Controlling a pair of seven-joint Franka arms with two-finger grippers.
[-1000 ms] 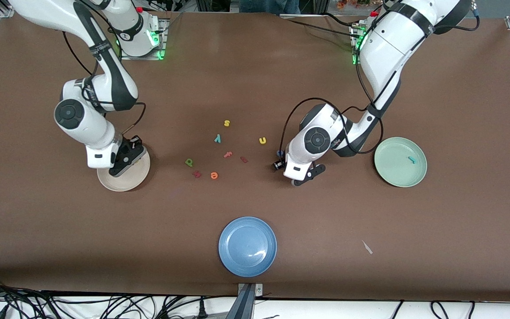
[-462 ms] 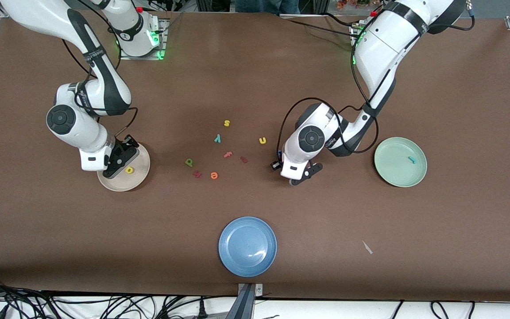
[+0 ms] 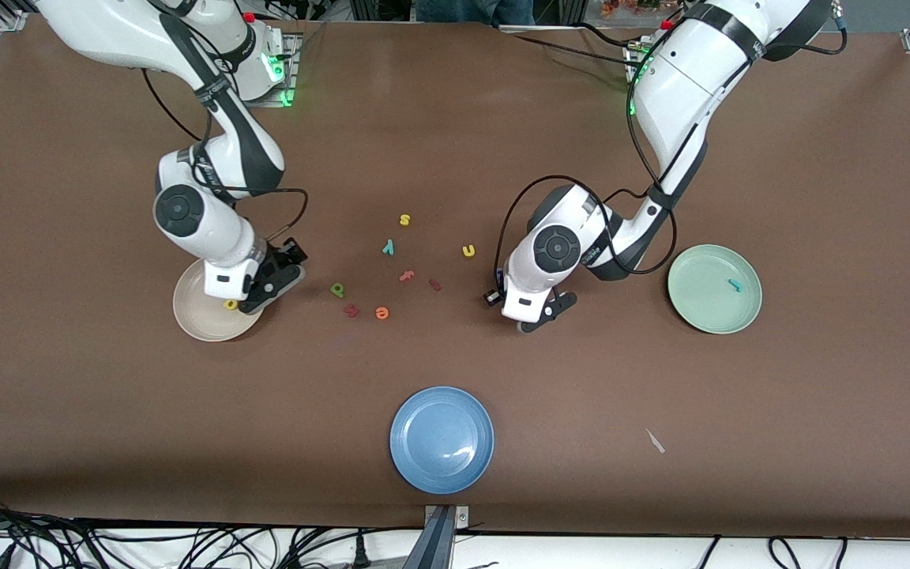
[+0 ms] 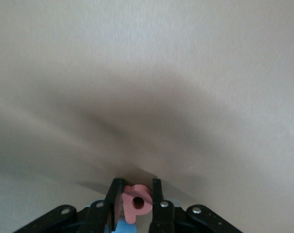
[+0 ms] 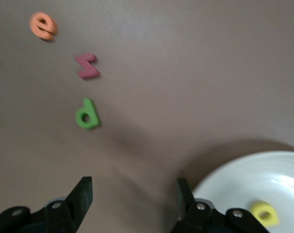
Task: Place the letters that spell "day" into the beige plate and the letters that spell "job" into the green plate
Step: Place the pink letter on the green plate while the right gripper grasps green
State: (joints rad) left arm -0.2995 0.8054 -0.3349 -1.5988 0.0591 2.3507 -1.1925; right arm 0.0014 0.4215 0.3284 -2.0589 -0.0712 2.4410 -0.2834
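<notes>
while the left gripper (image 4: 137, 206) sits low over the table with its jaws closed on a small coral-pink round-bowled letter (image 4: 136, 203), a blue letter (image 4: 118, 225) shows at the base of its fingers; whether that one is gripped too i cannot tell. the coming move turns on the green plate (image 3: 708, 316), which lies toward the left arm's end of the table from this gripper, well apart from it, with the teal hooked letter (image 3: 735, 284) in it. the right gripper (image 5: 134, 196) hangs wide open and empty by the beige plate's (image 5: 244, 177) rim, the yellow letter (image 5: 264, 214) lying in that plate. the green letter (image 5: 87, 114) lies just past it on the brown table (image 3: 739, 158), the right arm nearer. a blue plate (image 3: 441, 439) lies well apart.
</notes>
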